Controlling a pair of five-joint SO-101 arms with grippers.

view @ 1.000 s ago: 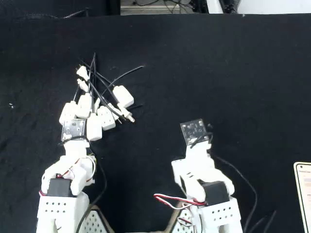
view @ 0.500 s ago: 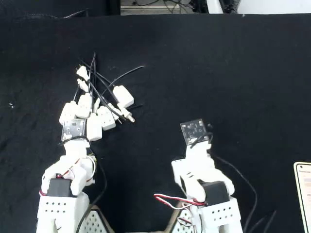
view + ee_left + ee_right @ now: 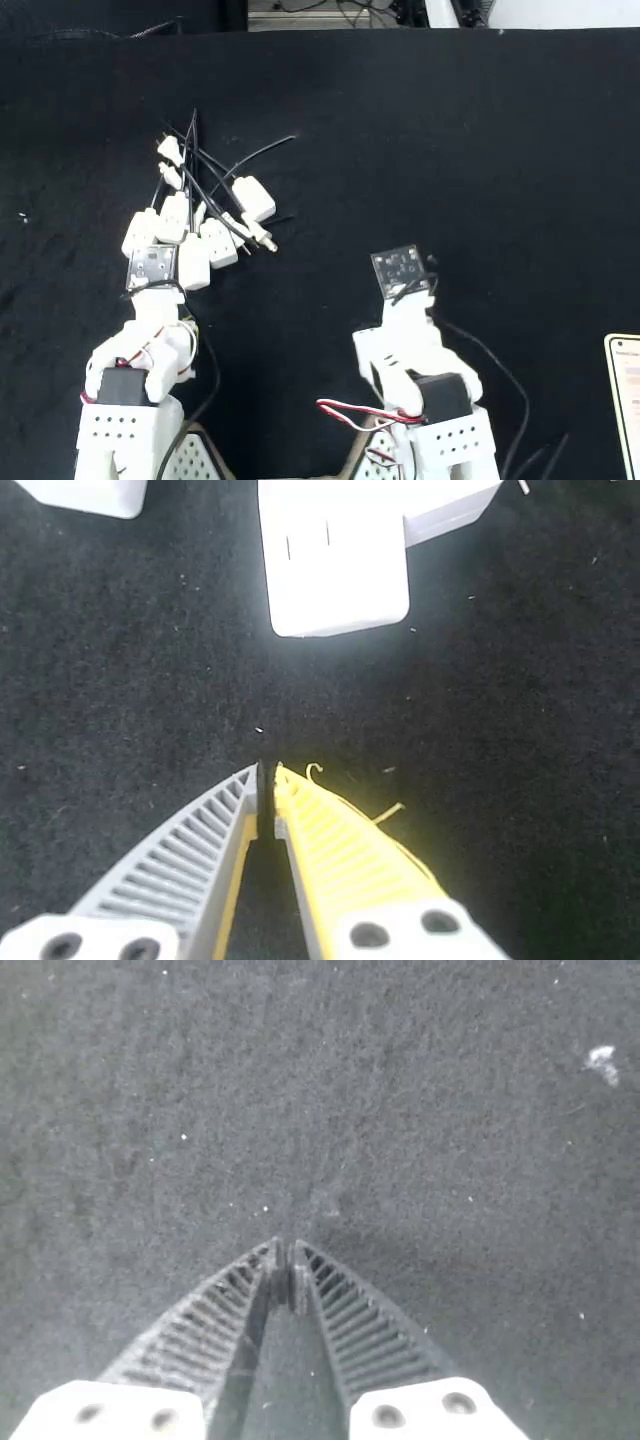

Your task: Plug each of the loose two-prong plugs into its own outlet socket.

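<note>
Left hand closed on nothing, tips just short of a white socket block, apparently staged for a first grasp; right hand likewise closed, parked over the black counter; farther ahead of the left hand, loose plugs lie tangled with cords, mating unclear.

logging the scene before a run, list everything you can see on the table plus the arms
plug and socket pieces: several, exact count unclear where they overlap, white, heaped on the left arm's side of the table
socket block: one, white, two slots facing up, on the cloth just ahead of the left gripper, apart from it
cords: several, black, tangled through the heap
cloth: one, black, covering the table
phone or tablet: one, lit white screen, at the high view's right edge
left gripper: one, grey and yellow fingers, shut, empty
right gripper: one, grey, shut, over bare cloth
</note>
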